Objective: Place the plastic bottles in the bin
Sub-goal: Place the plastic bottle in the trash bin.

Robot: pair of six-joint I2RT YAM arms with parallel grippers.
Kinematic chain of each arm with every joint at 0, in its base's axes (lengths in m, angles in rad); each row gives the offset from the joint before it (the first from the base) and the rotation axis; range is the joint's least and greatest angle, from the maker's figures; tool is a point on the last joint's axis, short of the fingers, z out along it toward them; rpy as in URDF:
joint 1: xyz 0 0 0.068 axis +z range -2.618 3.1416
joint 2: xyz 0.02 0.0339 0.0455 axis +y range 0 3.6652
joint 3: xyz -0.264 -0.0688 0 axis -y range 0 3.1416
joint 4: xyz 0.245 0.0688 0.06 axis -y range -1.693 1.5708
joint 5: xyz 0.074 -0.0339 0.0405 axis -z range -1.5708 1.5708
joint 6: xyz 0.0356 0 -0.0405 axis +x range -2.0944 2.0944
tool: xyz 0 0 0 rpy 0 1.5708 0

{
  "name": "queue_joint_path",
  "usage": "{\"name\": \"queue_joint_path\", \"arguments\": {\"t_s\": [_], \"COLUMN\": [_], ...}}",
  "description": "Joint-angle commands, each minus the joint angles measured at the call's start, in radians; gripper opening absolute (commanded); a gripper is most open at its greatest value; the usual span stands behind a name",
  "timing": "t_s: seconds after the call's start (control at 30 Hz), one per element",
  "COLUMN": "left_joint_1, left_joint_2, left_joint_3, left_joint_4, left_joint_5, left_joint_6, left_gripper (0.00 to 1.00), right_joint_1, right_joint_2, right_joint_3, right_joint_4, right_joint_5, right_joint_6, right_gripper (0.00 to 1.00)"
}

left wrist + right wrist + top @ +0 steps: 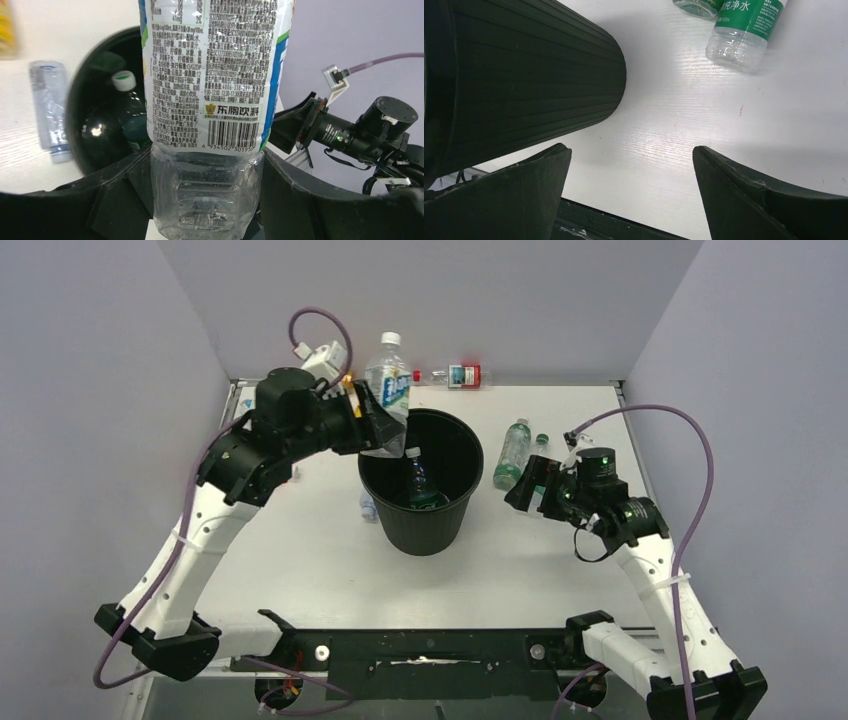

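Pinching a clear blue-and-white-labelled bottle near its base, the left gripper stands half spread, its two black fingers pressed against either side of the ribbed plastic. The bottle stands upright with its white cap on top, over the rim of the bin at about 10 o'clock. The bin stands at the middle of the table. One white-capped bottle with a green label already lies inside it, leaning against the wall.

The right gripper hangs at the bin's 3 o'clock side, near its wall but apart from it. Its jaws are spread wide with only bare tabletop between them, holding and touching nothing.

A green-labelled bottle lies on the table at 2 o'clock from the bin, with a second one just beside it. A red-labelled bottle lies on its side at the table's far edge, at 12 o'clock. A small clear bottle lies against the foot of the bin at 9 o'clock.
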Motion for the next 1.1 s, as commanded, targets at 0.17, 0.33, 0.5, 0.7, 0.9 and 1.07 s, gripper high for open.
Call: {"name": "queue_joint_path", "arguments": {"t_s": [0.17, 0.33, 0.5, 0.7, 0.9, 1.07], "left_joint_1": [-0.226, -0.228, -0.225, -0.225, -0.212, -0.129], "left_joint_2": [0.163, 0.219, 0.243, 0.174, 0.160, 0.119], "left_joint_3": [0.085, 0.072, 0.096, 0.039, 0.074, 0.084], "left_joint_4": [0.026, 0.035, -0.054, -0.107, -0.159, -0.150], "left_joint_5": [-0.222, -0.276, -0.325, -0.287, -0.286, -0.247], "left_joint_6": [-0.009, -0.011, -0.024, -0.057, 0.016, 0.087], "left_gripper": [0.51, 0.51, 0.59, 0.90, 0.90, 0.90], "right_joint_1": [-0.015, -0.022, -0.033, -0.045, -0.058, -0.059], "right_joint_2": [-0.037, 0.025, 0.081, 0.072, 0.092, 0.136], "right_joint_3": [0.006, 0.064, 0.107, 0.065, 0.048, 0.094], "right_joint_4": [0.020, 0.025, 0.041, 0.097, 0.117, 0.105], "right_joint_5": [-0.083, -0.099, -0.127, -0.096, -0.048, -0.014], "right_joint_6": [-0.068, -0.119, -0.143, -0.113, -0.091, -0.081], "right_gripper": [0.98, 0.98, 0.98, 0.98, 0.98, 0.98]}}
